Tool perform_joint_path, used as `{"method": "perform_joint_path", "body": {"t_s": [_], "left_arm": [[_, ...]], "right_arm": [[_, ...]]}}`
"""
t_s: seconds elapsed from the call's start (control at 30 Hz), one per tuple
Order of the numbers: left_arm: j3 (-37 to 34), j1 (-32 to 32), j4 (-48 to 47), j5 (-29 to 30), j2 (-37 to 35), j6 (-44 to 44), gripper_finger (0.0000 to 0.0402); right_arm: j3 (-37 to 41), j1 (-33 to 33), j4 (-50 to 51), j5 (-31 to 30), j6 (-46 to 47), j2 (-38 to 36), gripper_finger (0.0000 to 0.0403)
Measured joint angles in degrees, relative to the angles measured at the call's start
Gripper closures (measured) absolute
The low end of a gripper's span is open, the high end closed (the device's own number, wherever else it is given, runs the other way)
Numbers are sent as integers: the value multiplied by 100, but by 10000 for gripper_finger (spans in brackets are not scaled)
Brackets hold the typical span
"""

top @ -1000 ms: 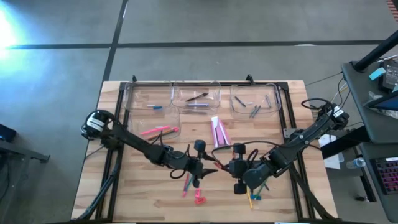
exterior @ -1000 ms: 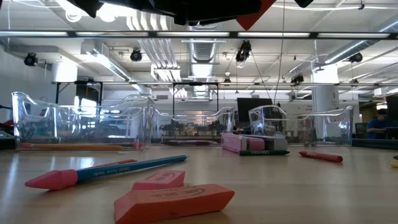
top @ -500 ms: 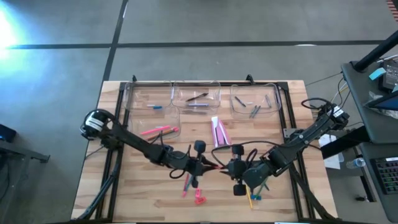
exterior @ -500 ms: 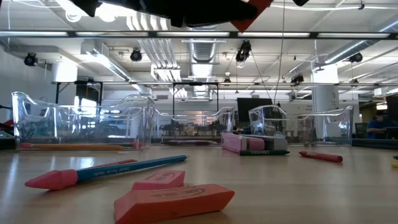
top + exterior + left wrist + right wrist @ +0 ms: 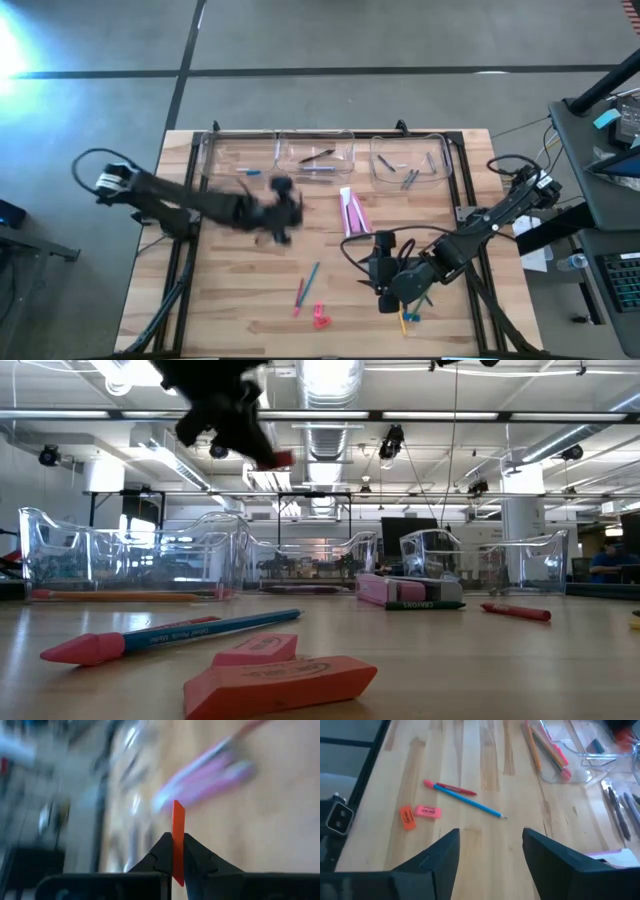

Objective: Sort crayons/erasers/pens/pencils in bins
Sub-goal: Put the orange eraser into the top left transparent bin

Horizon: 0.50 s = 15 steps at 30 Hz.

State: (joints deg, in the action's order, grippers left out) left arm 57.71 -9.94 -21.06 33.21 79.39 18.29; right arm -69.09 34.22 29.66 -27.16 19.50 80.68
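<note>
- While the left gripper [image 5: 173, 862] is hanging above the table [image 5: 240, 310], its jaws are pinching a thin orange-red eraser [image 5: 177, 835] that is standing on edge between them.
- In the high view the left gripper [image 5: 281, 212] is sitting over the wood just beside the near-left bin [image 5: 245, 195], which is holding pink and orange sticks.
- The right gripper [image 5: 490, 855] is hovering with its jaws spread wide and gripping nothing, over the table's near middle [image 5: 385, 285].
- Ahead of it, two more erasers [image 5: 420, 813] are lying side by side on the wood, close to a blue pencil [image 5: 470, 802] and a red crayon [image 5: 452, 788] that are touching at one end.
- Three more clear bins [image 5: 315, 160] are standing in a row along the far edge, with pens and pencils lying inside.
- A pink box [image 5: 354, 212] is lying between the bins and the right gripper.
</note>
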Motion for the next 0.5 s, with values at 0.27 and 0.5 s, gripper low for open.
{"method": "perform_joint_path", "body": {"t_s": [0.27,0.5], "left_arm": [[-2,2934,-1437,-609,-1128,-160,397],[-2,4803,-1612,-1854,-1052,-167,397]], "right_arm": [[222,2,-202,-28,-19,-2,210],[307,2,-211,-46,-8,-9,220]]}}
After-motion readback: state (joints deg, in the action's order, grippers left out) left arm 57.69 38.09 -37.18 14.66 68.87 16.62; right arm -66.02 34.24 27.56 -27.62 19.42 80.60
